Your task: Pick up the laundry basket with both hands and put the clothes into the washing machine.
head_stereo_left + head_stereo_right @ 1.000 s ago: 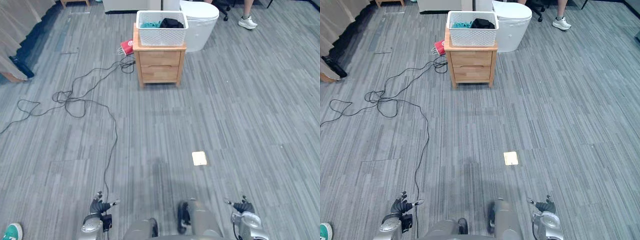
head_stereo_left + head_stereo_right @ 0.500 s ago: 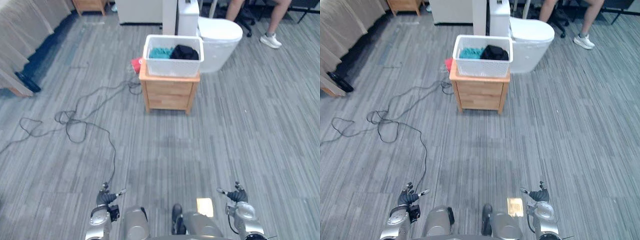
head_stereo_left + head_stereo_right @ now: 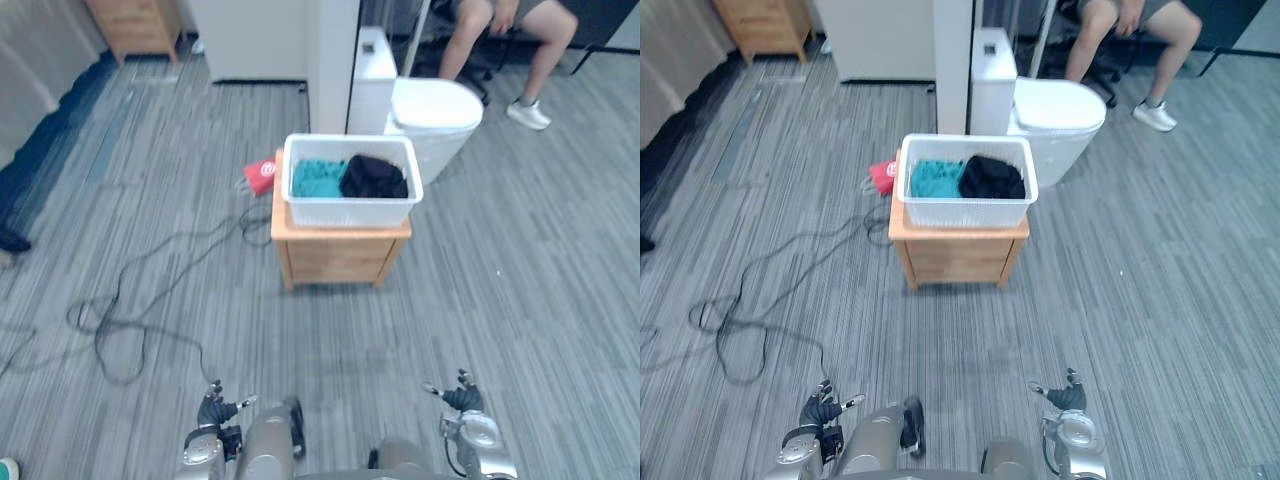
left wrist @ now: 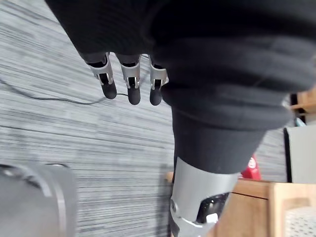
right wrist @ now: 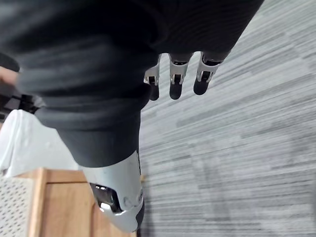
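Basket (image 3: 350, 196), holding teal and black clothes (image 3: 372, 177), atop wooden cabinet (image 3: 340, 256). Left hand (image 3: 213, 409) and right hand (image 3: 460, 399) well short of cabinet, on its near side, apart from basket; fingers (image 4: 130, 85) straight, loosely apart, empty. Red thing (image 3: 262, 175) just left of cabinet; seated person (image 3: 492, 28) beyond cabinet.

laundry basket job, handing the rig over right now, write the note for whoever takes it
Left hand open, low, holding nothing. Right hand open, low, holding nothing.
Laundry basket sits on the wooden cabinet ahead, teal and black clothes inside.
Done: nothing lifted.
Left: reach the basket, grip it with both hands, put the clothes in the washing machine.
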